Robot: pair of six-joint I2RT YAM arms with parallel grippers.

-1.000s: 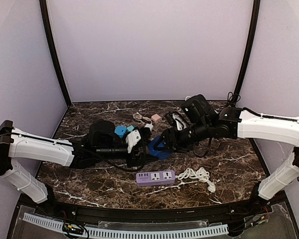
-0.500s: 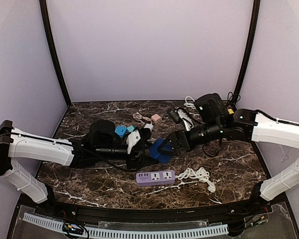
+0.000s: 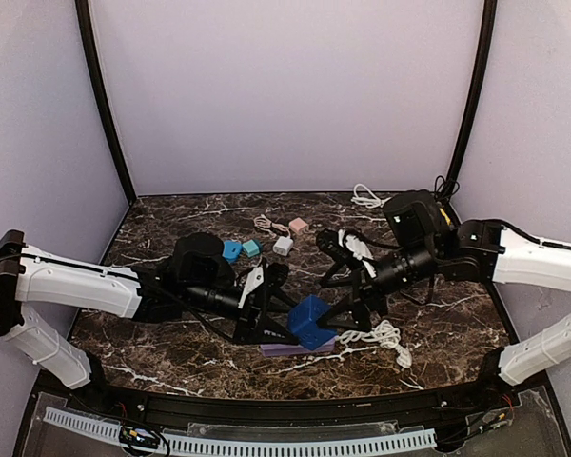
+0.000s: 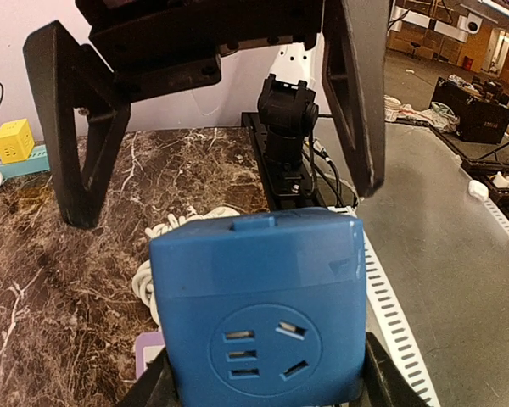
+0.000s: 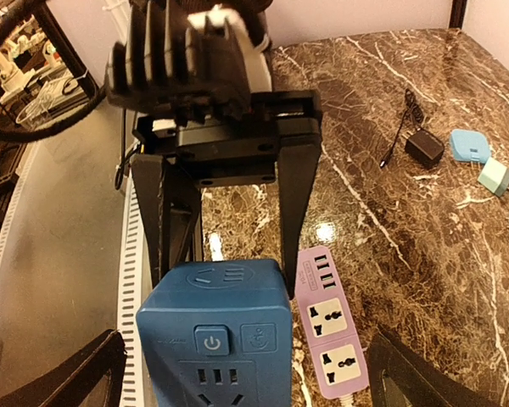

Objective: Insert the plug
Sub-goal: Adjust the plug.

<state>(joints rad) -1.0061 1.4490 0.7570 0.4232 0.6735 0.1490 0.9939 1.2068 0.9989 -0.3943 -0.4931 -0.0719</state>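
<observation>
A blue cube socket hangs just above the purple power strip, near the table's front. My left gripper is shut on it; the left wrist view shows its fingers pressed on both sides of the blue cube. My right gripper faces it from the right and is open wide, its fingers well apart on either side of the cube without touching. No plug prongs show on the cube. The purple strip lies flat beside and below it.
The strip's white cable is bunched to its right. Small chargers lie behind: blue, teal, white, pink. A black charger sits on the marble. A slotted rail runs along the near edge.
Both grippers have come toward the near edge with the blue cube, which now sits over the purple strip. The right gripper's fingers have spread wide apart.
</observation>
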